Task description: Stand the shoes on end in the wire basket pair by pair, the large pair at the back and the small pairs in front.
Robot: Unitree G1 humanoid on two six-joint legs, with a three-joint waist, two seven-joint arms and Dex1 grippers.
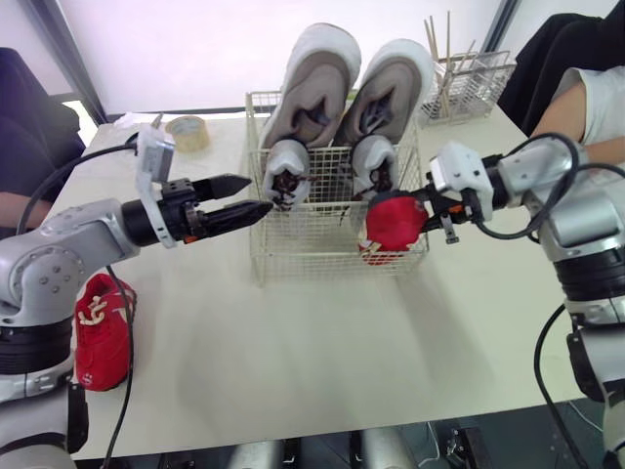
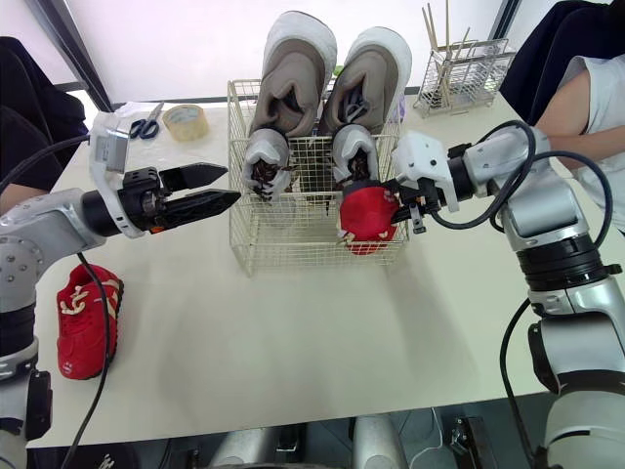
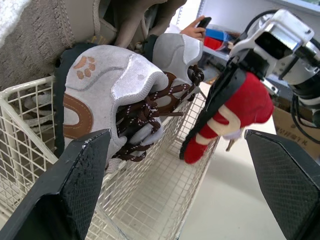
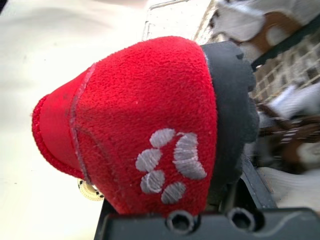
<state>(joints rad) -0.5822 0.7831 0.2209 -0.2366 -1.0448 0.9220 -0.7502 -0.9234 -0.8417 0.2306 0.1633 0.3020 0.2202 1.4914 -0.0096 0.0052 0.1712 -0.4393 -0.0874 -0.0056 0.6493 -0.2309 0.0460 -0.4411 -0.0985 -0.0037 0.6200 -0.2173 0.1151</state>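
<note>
Far left, the loose red shoe (image 1: pixel 103 332) stands on its sole on the table (image 1: pixel 312 352), close to the edge and right by the left arm. The left gripper (image 1: pixel 256 193) is open and holds nothing. It hangs just beside the basket (image 1: pixel 293 259), tips pointing at its left wall.

In the basket, the big pair (image 1: pixel 312 88) stands on end at the back, and the grey pair (image 1: pixel 288 171) stands right in front of it. So only the red pair is left, I reckon.

The right gripper (image 1: pixel 428 207) is clamped on the other red shoe (image 1: pixel 395 223) at the basket's front right corner. Its lower end looks to be behind the wire already, but I can't tell if it's touching the bottom.

What I'd worry about:
- That front row is empty, so nothing props the shoe. If it's let go while leaning, it probably flops flat.
- The soft fleece or the gripper could snag on the rim or mesh coming out, and drag the light basket along.
- The grey shoes' loose laces are close by and could catch.
- The left gripper is so near the wall that a small swing could shove the basket.
- The loose shoe could get knocked off the table when the left arm reaches for it.
</note>
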